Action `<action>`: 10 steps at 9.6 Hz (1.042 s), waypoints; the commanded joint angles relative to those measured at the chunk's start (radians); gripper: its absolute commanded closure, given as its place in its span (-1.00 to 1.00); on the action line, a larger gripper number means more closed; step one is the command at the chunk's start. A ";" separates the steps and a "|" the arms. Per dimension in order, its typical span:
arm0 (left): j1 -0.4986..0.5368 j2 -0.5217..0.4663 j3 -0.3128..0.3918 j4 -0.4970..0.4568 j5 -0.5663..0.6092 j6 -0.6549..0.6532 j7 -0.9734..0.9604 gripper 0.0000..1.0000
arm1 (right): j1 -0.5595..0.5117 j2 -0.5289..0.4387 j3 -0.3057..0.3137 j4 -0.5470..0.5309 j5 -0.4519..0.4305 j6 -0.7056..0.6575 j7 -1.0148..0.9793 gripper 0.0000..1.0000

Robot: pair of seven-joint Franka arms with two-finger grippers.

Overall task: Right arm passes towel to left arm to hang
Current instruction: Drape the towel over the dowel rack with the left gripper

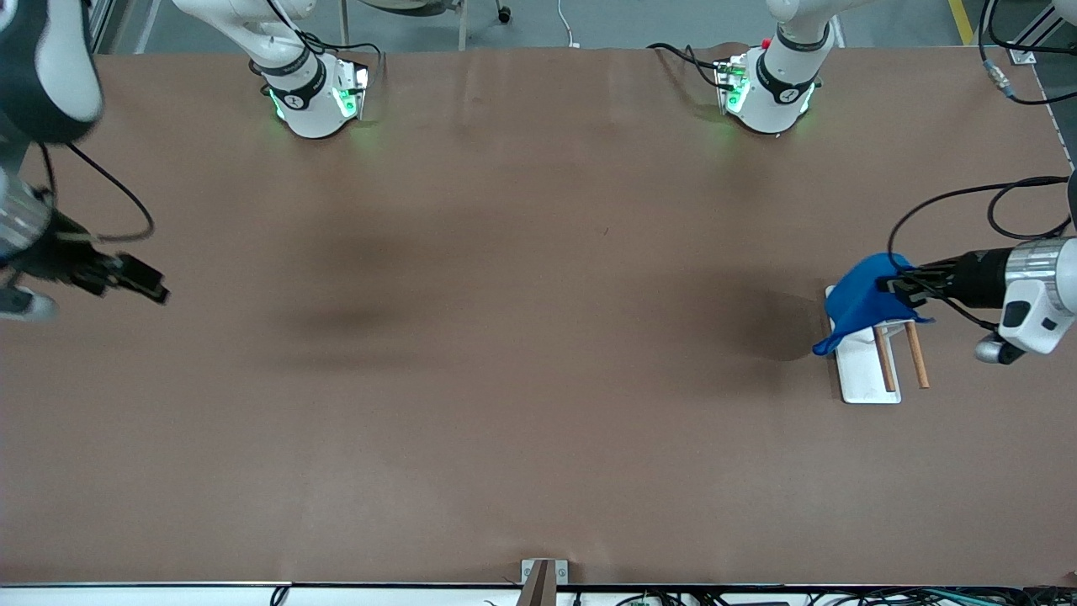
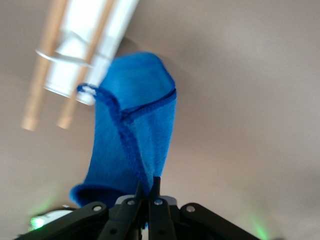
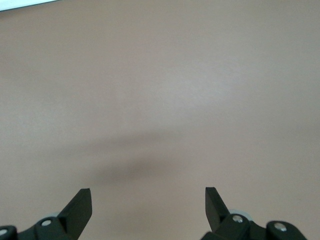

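At the left arm's end of the brown counter (image 1: 538, 379), the left claw (image 1: 893, 284) hangs over a small rack (image 1: 862, 366) and is clamped on the blue towel (image 1: 862, 303). In the left wrist view the two black fingers (image 2: 155, 205) stand pressed together on a stitched edge of the cloth, and the towel (image 2: 132, 135) hangs away from them in a long fold, its darker seam running down the middle and a small loop (image 2: 87, 90) showing at one corner. From the front camera the towel drapes over the end of the rack that lies farther from that camera; one pointed corner droops past the rack's edge toward the middle of the counter, close above the surface, though whether it touches cannot be told. The rack is a white flat base carrying two thin wooden rods (image 1: 915, 353) that lie side by side and reach toward the front camera. The cloth covers their farther ends, while the nearer ends stay bare. The right claw (image 1: 143, 282) is moving up in the air over the right arm's end of the counter, well apart from the towel and the rack. Its fingers (image 3: 80, 210) are spread wide with nothing between them, and the right wrist view shows only bare brown surface and a faint shadow beneath.
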 commanded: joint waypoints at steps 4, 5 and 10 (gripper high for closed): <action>0.051 0.035 -0.004 -0.010 0.174 0.054 0.149 1.00 | 0.005 -0.064 -0.051 0.241 -0.024 -0.311 0.009 -1.00; 0.077 0.052 -0.004 0.023 0.197 0.060 0.179 1.00 | -0.001 -0.061 -0.053 0.267 -0.025 -0.315 0.004 -1.00; 0.115 0.095 0.003 0.045 0.274 0.104 0.306 1.00 | 0.002 -0.041 -0.051 0.271 -0.064 -0.333 -0.036 -1.00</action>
